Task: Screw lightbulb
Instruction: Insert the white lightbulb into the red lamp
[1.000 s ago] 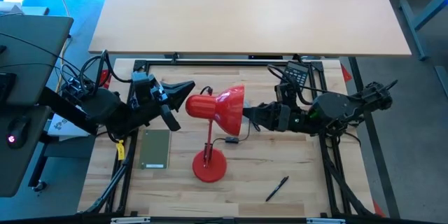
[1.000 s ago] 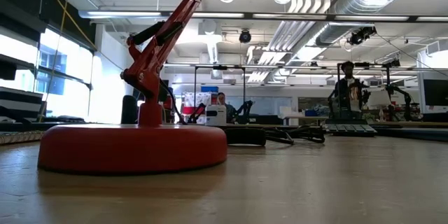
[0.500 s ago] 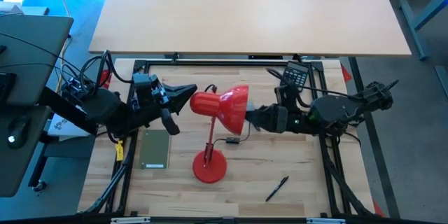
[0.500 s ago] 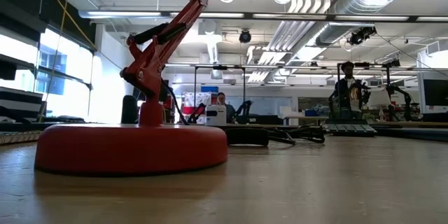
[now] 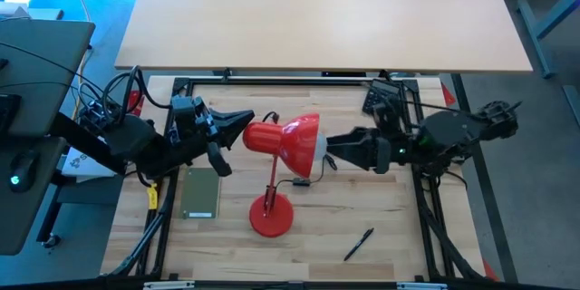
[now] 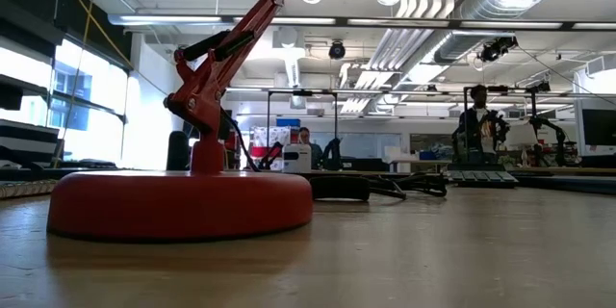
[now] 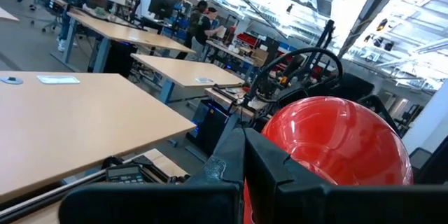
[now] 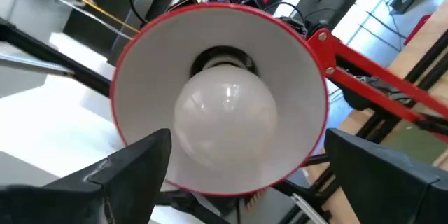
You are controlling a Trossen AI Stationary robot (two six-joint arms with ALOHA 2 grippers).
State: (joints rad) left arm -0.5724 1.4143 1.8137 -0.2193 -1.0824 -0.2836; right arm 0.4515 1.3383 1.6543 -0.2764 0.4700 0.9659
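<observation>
The red desk lamp stands on its round base (image 5: 272, 216) (image 6: 183, 202) in the middle of the table. Its shade (image 5: 302, 140) opens toward the table's right. The white lightbulb (image 8: 224, 122) sits in the socket inside the shade (image 8: 301, 77). My left gripper (image 5: 246, 122) (image 7: 243, 147) is shut at the back of the lamp head. My right gripper (image 5: 330, 143) (image 8: 246, 140) is open a short way right of the shade's mouth. Its fingers stand wide on either side, facing the bulb, and touch nothing. My left gripper is shut on the rear end of the lamp head (image 5: 257, 134), behind the shade. It comes level from the table's left. A thin red strip (image 7: 243, 197) shows between the fingers. The head stays up on the lamp's arm (image 5: 270, 181), base on the table.
A grey-green flat pad (image 5: 201, 192) lies left of the lamp base. A black pen (image 5: 358, 244) lies near the front right. A dark keypad (image 5: 384, 98) and the lamp's cable (image 5: 299, 181) lie behind and beside the lamp. A large desk (image 5: 317, 18) stands beyond the far edge.
My right gripper has drawn back from the shade's mouth toward the table's right edge. The lamp head has swayed a little toward the right and come partly back. My left gripper has stayed at the back of the head.
</observation>
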